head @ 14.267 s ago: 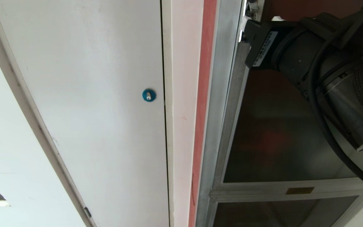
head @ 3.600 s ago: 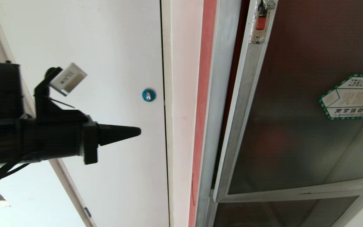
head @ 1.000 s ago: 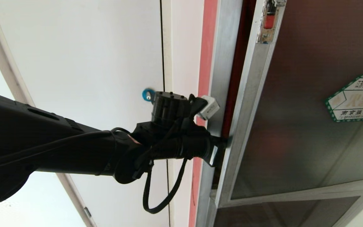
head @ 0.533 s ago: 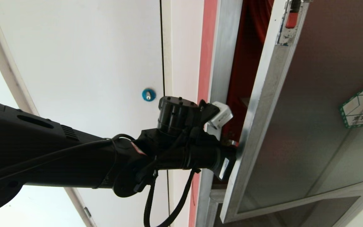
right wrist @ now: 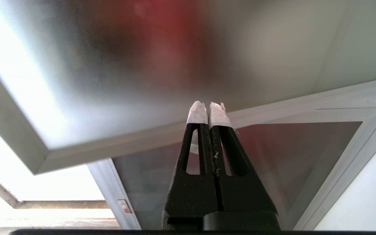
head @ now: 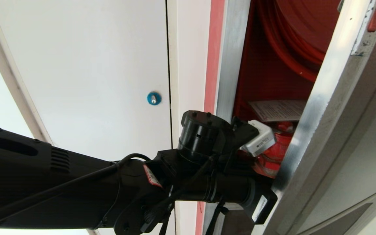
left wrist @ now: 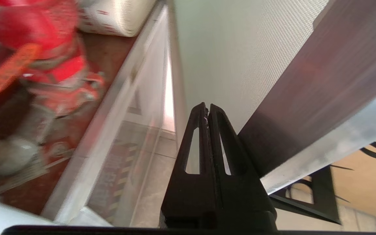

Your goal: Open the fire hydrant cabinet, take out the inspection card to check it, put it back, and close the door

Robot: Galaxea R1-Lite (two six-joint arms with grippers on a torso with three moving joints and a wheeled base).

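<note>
The fire hydrant cabinet (head: 259,75) stands open, its red interior and the curve of the red hose reel (head: 292,39) exposed. The door (head: 341,130), a tinted glass panel in a silver aluminium frame, is swung well out from the frame. The left hand (left wrist: 207,109) reaches in from the left behind the door's inner edge, its fingers (left wrist: 200,137) pressed together and clenched on nothing. The inspection card (head: 277,110), a white printed sheet, lies inside the cabinet just above the red valve (head: 273,150). The right hand (right wrist: 209,107) is clenched empty too, pointing at the door's glass. The white panel door (head: 86,75) with its blue lock (head: 154,98) sits left of the cabinet.
</note>
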